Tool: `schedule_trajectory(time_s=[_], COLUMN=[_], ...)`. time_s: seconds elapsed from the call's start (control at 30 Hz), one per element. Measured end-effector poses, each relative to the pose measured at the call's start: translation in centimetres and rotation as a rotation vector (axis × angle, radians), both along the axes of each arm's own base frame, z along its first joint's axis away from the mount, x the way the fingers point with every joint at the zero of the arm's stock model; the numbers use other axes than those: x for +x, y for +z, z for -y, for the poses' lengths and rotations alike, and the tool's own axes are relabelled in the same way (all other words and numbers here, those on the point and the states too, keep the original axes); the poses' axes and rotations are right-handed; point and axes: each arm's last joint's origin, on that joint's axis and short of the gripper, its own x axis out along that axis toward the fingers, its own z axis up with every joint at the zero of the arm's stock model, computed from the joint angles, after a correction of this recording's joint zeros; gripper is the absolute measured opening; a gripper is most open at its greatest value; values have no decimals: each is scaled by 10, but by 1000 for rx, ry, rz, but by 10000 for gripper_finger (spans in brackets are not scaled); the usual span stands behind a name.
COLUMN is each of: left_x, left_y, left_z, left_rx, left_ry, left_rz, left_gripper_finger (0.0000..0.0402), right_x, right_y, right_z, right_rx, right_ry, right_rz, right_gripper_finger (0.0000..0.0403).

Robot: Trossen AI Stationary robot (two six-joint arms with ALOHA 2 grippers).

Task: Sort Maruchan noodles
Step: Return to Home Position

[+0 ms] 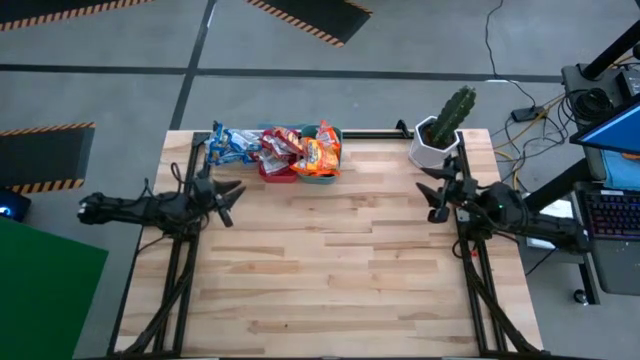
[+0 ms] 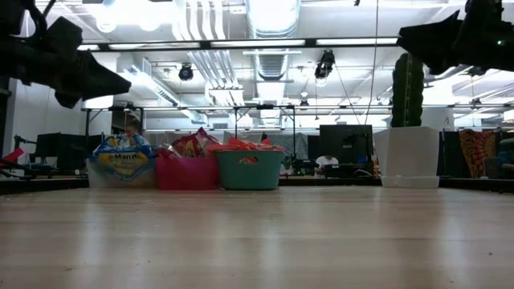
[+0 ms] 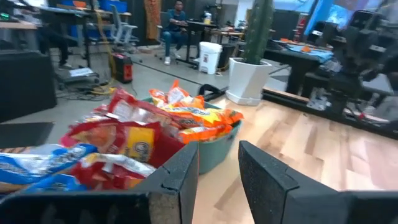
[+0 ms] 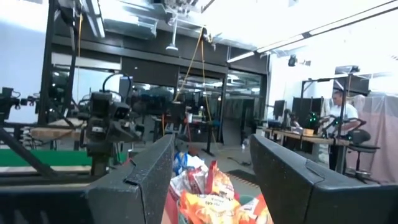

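The Maruchan noodles sit sorted by colour in three bins at the table's far edge: blue packets (image 1: 228, 143) in the clear bin (image 2: 122, 172), red packets (image 1: 280, 147) in the red bin (image 2: 185, 172), orange packets (image 1: 321, 152) in the teal bin (image 2: 249, 169). My left gripper (image 1: 230, 197) hovers open near the table's left side, just on the near side of the bins, holding nothing. My right gripper (image 1: 435, 196) hovers open near the right side, by the cactus pot, also holding nothing. Both are raised above the table.
A cactus in a white pot (image 1: 442, 132) stands at the far right corner, close to my right gripper. The bare wooden tabletop (image 1: 330, 260) stretches between the arms and to the near edge. A person (image 3: 176, 18) sits in the room beyond the table.
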Motion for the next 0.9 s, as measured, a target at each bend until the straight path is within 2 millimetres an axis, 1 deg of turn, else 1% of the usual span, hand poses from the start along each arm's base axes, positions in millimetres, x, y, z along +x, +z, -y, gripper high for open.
schedule_trajectory(time_s=[0.23,0.4,0.53,0.77,0.9], left_x=[2,4,6,11,11], left_y=[-13,-13,-13,-18,-18], left_z=[2,5,9,17,17], left_rx=[-5,-14,8,159,179], left_ry=[-58,-187,-331,-588,-607], left_rz=[7,17,17,79,71], left_gripper_finger=[98,94,76,37,13], right_x=[-4,-2,-1,1,1], right_y=[-5,-9,-13,-22,-24], right_z=[-1,-1,0,0,0], right_rx=[4,4,32,71,85], right_ry=[0,-3,3,8,2], right_rz=[-19,-51,-91,-175,-198], right_gripper_finger=[180,157,139,112,98])
